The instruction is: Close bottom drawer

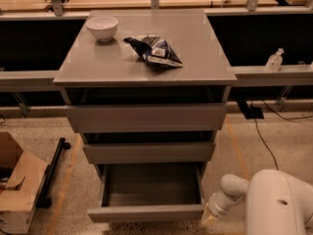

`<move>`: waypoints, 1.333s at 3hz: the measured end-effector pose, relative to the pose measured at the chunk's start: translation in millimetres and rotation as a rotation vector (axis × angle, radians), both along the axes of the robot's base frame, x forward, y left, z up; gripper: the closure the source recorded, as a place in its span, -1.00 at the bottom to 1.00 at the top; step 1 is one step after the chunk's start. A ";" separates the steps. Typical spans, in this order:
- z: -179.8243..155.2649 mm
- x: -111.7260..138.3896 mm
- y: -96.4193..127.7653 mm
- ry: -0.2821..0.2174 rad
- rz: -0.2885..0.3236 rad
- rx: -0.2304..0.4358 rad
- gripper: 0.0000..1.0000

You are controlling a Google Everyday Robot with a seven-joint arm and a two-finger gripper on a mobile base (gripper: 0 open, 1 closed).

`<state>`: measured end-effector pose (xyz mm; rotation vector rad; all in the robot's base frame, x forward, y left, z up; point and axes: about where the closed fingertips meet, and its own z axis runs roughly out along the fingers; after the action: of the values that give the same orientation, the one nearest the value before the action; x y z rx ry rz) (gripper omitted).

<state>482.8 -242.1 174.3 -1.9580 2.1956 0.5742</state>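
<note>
Beside hand (209, 218), bottom drawer (146, 212) facing camera

No legible text anywhere
Print on the snack bag (155, 51) cannot be read; the hand (210, 215) hangs at the bottom drawer (146, 212) front's right end.

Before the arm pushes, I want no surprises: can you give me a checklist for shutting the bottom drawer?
1. Bottom drawer is open and needs pushing: ok, it is pulled out farthest of the three.
2. Nothing sticks up out of it: ok, nothing shows inside.
3. Gripper lined up in front of it: ok, it sits at the front's right end.
4. Gripper touching the drawer: cannot tell.
5. Bowl and bag on top, back from the front edge: ok.
6. Cardboard box on the floor, out of the drawer's way: ok, off to the left.
</note>
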 end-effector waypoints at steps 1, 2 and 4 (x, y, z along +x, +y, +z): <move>3.2 0.0 0.0 0.000 0.000 0.000 1.00; 23.0 63.2 34.6 -0.224 0.121 0.055 1.00; 17.2 85.2 45.6 -0.249 0.174 0.057 1.00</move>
<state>568.0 -196.5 191.5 -2.0781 1.8558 0.3850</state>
